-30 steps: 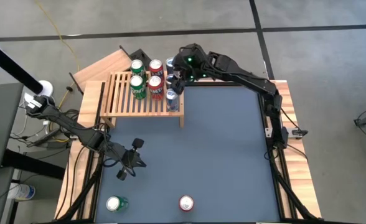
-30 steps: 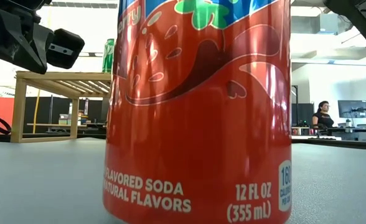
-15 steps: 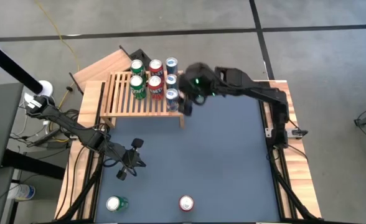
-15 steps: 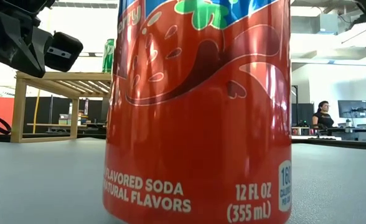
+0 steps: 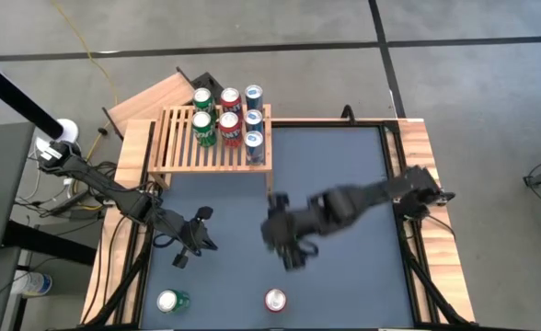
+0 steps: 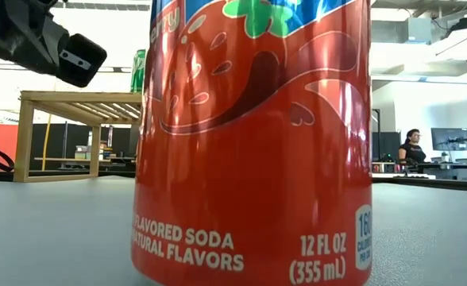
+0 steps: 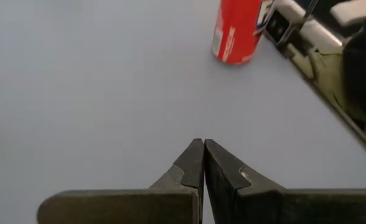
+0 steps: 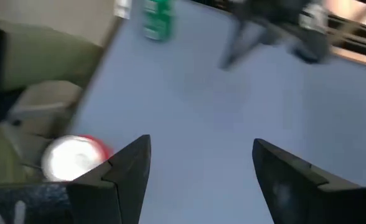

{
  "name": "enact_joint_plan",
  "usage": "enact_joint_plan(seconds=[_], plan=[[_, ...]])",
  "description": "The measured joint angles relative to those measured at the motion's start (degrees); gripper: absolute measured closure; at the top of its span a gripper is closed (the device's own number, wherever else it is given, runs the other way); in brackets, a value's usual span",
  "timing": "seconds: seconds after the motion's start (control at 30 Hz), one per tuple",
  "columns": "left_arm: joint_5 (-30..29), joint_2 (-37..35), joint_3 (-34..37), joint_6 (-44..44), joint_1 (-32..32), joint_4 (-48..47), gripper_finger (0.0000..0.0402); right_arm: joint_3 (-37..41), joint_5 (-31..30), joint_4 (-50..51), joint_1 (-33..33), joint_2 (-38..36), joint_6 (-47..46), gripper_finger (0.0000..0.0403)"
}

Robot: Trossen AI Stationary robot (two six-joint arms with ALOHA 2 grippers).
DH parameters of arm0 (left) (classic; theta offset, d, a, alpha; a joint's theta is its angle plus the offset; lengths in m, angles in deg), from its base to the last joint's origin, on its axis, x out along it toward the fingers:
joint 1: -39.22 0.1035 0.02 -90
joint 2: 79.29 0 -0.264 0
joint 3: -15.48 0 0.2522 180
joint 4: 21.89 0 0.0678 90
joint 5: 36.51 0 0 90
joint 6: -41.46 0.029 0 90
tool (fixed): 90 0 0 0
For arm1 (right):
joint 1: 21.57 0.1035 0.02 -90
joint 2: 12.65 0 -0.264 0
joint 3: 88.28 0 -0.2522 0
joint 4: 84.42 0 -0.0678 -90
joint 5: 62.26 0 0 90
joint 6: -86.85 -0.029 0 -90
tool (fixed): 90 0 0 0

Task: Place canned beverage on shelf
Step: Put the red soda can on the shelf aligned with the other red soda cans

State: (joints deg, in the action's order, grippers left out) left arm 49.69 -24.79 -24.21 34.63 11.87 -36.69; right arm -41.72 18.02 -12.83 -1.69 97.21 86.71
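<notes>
Looking down on a blue-grey table (image 5: 344, 165), two dark robot arms work. At the far left corner stands the slatted wooden shelf (image 5: 183, 147), carrying seven upright cans (image 5: 226, 118) (two green, two red, three blue) grouped at its right end. Hovering over the table's middle, the right gripper (image 5: 287, 241) has its fingers spread apart and empty. Near the front edge stand a red soda can (image 5: 275, 301) and a green can (image 5: 171, 301). The left gripper (image 5: 189, 246), fingers pressed together, waits near the left edge.
</notes>
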Motion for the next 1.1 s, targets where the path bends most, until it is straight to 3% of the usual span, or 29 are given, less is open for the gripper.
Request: enact_joint_plan(seconds=[0.27,0.43,0.53,1.1], plan=[[-0.1,0.0,0.0,0.0,0.0,4.1,0.0401,9.8,-0.6,-14.6,13.6,0.0,-8.8,0.0133],[-0.2,0.0,0.0,0.0,0.0,5.0,0.0401,17.4,-3.8,-28.2,18.7,0.1,-10.4,0.0133],[-0.2,0.0,0.0,-0.1,0.0,5.0,0.0401,20.4,-6.3,-34.5,19.7,0.1,-11.1,0.0133],[-0.3,0.0,0.0,4.2,0.0,4.9,0.0401,29.0,-7.8,-37.8,17.6,0.9,-21.5,0.0133]])
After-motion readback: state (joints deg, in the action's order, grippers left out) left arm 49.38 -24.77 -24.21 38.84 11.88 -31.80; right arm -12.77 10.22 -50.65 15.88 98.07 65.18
